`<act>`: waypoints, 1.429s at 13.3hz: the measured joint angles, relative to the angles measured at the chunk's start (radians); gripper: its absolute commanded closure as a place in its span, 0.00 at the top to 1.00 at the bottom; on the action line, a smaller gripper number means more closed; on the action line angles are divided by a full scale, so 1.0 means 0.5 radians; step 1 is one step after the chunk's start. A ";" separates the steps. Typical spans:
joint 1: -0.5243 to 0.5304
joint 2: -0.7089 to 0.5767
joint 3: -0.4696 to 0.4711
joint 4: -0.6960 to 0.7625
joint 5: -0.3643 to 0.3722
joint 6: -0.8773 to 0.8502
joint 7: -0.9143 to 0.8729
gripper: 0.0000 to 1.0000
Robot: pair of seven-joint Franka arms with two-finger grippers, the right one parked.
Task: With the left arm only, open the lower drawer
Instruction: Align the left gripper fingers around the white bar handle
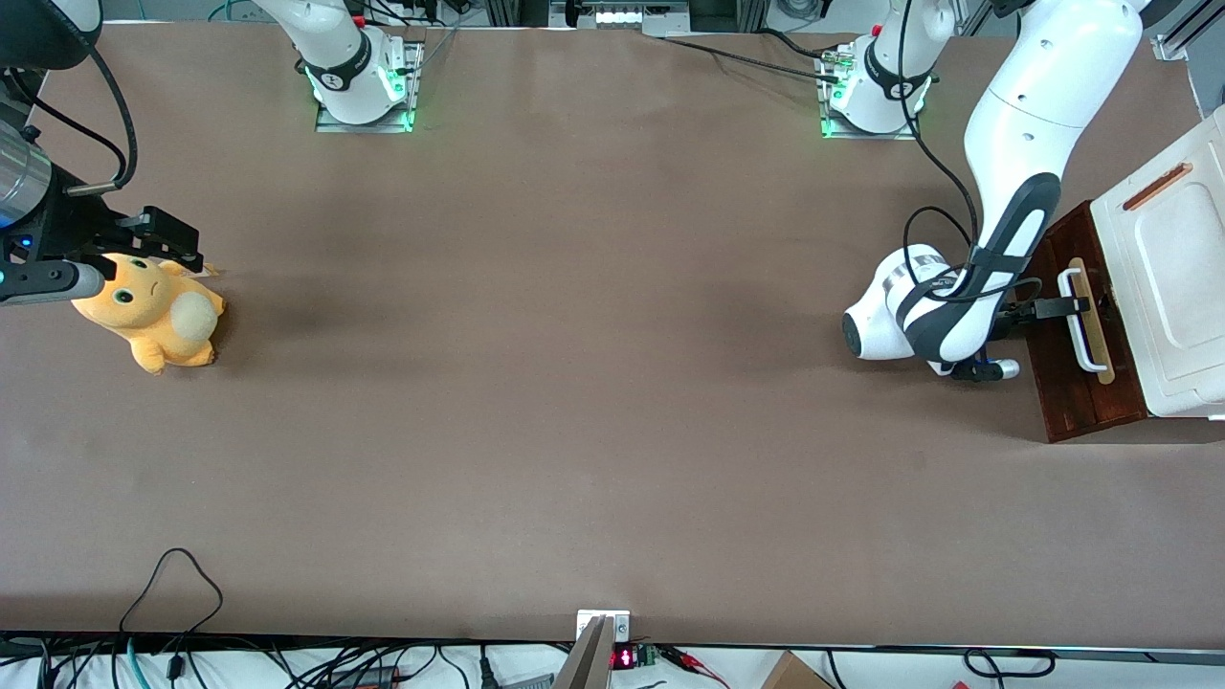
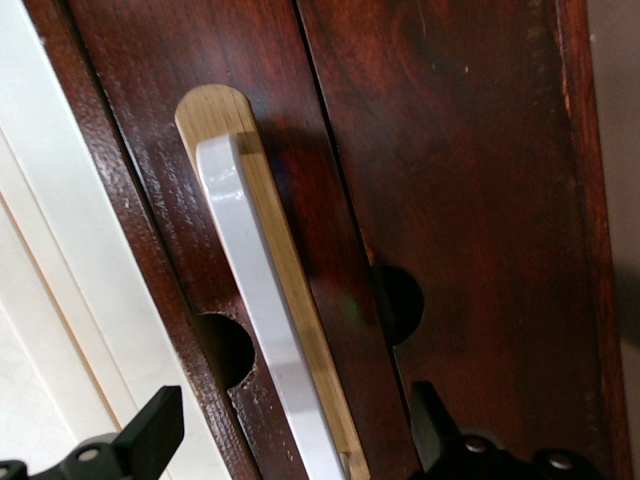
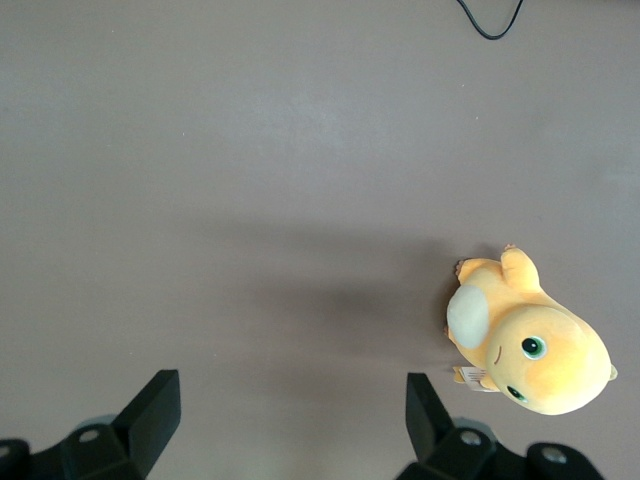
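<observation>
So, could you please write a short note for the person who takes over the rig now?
Gripper: open, fingers on either side of the white loop handle, not closed on it.
Lower drawer: at the working arm's end of the table, under the white cabinet top. How far it is pulled out cannot be judged.
Done: left arm brought to the handle.
Left: close the fingers, pull the drawer open.

Claw (image 1: pixel 1080 307) astride lower drawer (image 1: pixel 1072 383) handle (image 1: pixel 1084 330)

The brown surface (image 1: pixel 574 383) carries a yellow-orange plush toy (image 1: pixel 153 311) toward the parked arm's end. At the working arm's end stands a dark wooden cabinet (image 1: pixel 1077 402) (white moulded top), the tool (image 1: pixel 1072 307) in front of it, fingers spread around the white handle (image 2: pixel 265 320).
</observation>
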 measured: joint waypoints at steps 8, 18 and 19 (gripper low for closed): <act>0.027 0.000 0.000 0.000 0.000 0.000 0.002 0.88; 0.048 0.000 0.000 0.000 0.000 0.000 0.003 0.78; 0.048 0.000 0.000 0.000 0.000 0.000 0.004 0.76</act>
